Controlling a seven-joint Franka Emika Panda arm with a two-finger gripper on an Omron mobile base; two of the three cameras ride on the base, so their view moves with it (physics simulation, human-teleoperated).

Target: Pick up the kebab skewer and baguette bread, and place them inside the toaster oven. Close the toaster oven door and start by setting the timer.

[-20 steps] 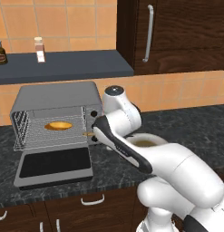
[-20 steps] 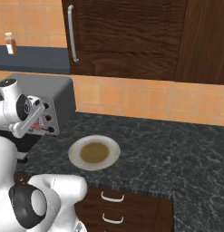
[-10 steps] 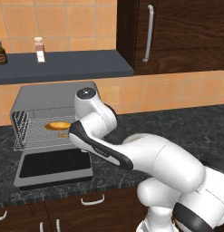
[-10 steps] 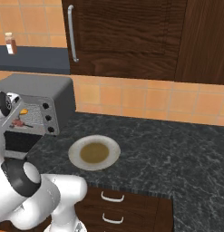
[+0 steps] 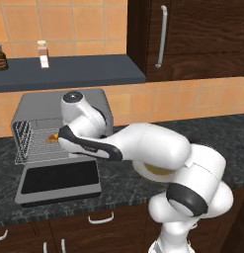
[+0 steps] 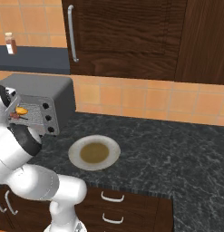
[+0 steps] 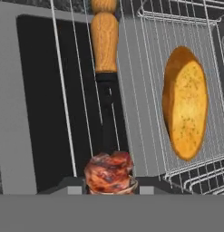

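Note:
The toaster oven (image 5: 42,106) stands on the counter with the toaster oven door (image 5: 59,179) folded down flat. In the hand view my gripper (image 7: 109,185) is shut on the kebab skewer (image 7: 104,54), pinching a reddish-brown meat chunk, and its wooden handle points away over the wire rack (image 7: 145,81). The golden baguette bread (image 7: 186,104) lies on that rack, to the right of the skewer and apart from it. From the right base view the baguette bread (image 6: 21,110) and the kebab skewer (image 6: 15,116) show in the oven's mouth. My arm (image 5: 143,146) hides most of the opening.
A white plate (image 6: 109,145) with a brown centre sits on the dark counter right of the oven. Three dark knobs (image 6: 47,118) line the oven's right panel. A shelf above carries a spice bottle (image 5: 43,53) and a jar (image 5: 0,55).
The arm has swung left from the oven's right side and now reaches into the open oven with the skewer. The baguette bread has stayed on the rack.

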